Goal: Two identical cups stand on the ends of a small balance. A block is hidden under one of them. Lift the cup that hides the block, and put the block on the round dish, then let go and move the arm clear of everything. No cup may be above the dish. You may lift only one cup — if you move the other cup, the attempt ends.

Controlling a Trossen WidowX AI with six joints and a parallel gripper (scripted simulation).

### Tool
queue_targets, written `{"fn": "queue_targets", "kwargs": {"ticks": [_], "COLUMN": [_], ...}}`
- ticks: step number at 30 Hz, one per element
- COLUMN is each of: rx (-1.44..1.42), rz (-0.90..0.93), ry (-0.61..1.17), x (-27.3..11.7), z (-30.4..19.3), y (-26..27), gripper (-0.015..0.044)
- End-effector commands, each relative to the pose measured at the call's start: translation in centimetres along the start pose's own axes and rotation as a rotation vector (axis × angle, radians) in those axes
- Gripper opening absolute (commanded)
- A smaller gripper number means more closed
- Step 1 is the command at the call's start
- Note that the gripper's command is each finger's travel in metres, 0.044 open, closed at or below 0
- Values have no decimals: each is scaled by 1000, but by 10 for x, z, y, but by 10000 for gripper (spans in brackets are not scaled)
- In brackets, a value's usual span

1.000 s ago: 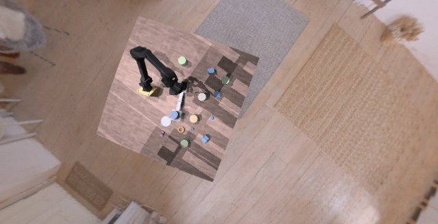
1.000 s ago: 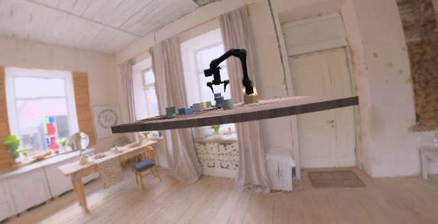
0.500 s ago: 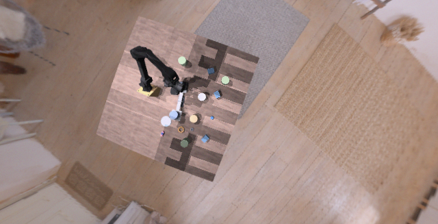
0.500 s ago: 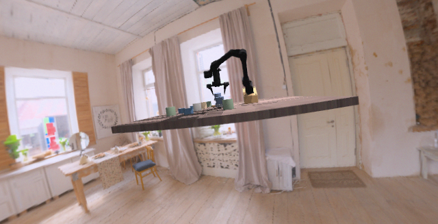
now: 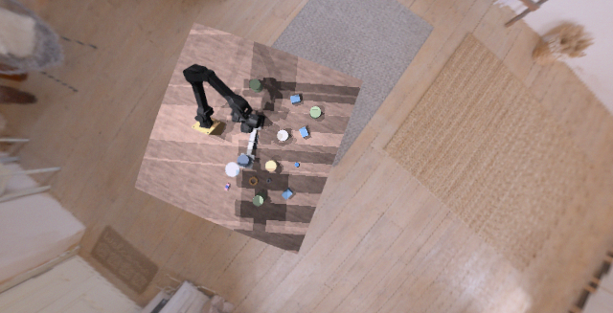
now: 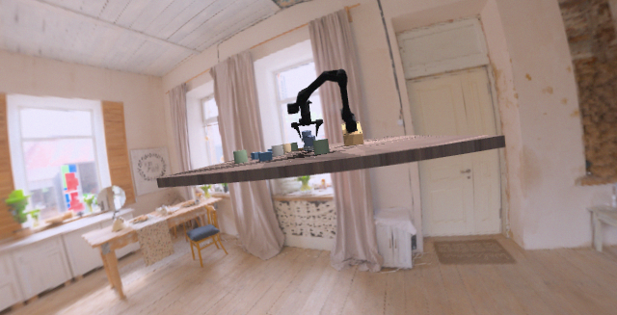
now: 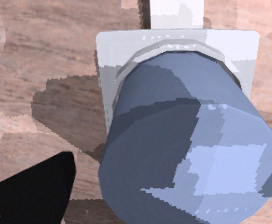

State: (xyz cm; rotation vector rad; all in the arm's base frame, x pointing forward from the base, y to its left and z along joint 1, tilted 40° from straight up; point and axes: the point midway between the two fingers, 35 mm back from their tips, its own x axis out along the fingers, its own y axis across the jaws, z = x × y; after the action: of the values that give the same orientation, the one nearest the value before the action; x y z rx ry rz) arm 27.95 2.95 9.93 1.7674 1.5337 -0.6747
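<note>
A white balance beam (image 5: 252, 143) lies on the table with a blue-grey cup on each end. One cup (image 5: 244, 160) stands in plain sight at the near end. The other cup (image 7: 189, 143) fills the wrist view, upright on its white square pad (image 7: 180, 46), and is hidden under my gripper in the top view. My gripper (image 5: 255, 122) hovers right above that cup, open and empty, and also shows in the side view (image 6: 307, 124) with its fingers spread over the cup (image 6: 308, 138). A pale round dish (image 5: 232, 169) lies beside the near cup. The hidden block is not visible.
Scattered around are green cylinders (image 5: 315, 111) (image 5: 255, 84) (image 5: 258, 200), a white one (image 5: 283, 135), a yellow one (image 5: 271, 166), blue blocks (image 5: 295, 99) (image 5: 304, 132) (image 5: 287, 193), a brown ring (image 5: 253, 180) and the yellow arm base (image 5: 207, 127).
</note>
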Motion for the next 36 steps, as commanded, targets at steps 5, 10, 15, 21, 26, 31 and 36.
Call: {"fn": "queue_targets", "kwargs": {"ticks": [5, 10, 15, 21, 26, 31, 36], "rx": [7, 7, 7, 7, 7, 7, 7], "rz": [-4, -4, -3, -3, -3, -3, -3], "ry": [-1, 0, 1, 2, 2, 2, 1], "x": [14, 22, 30, 35, 35, 35, 33], "z": [0, 0, 0, -1, -1, -1, 0], "y": [-1, -2, -2, -3, -3, -3, -2], "gripper": [440, 440, 440, 414, 341, 308, 177]}}
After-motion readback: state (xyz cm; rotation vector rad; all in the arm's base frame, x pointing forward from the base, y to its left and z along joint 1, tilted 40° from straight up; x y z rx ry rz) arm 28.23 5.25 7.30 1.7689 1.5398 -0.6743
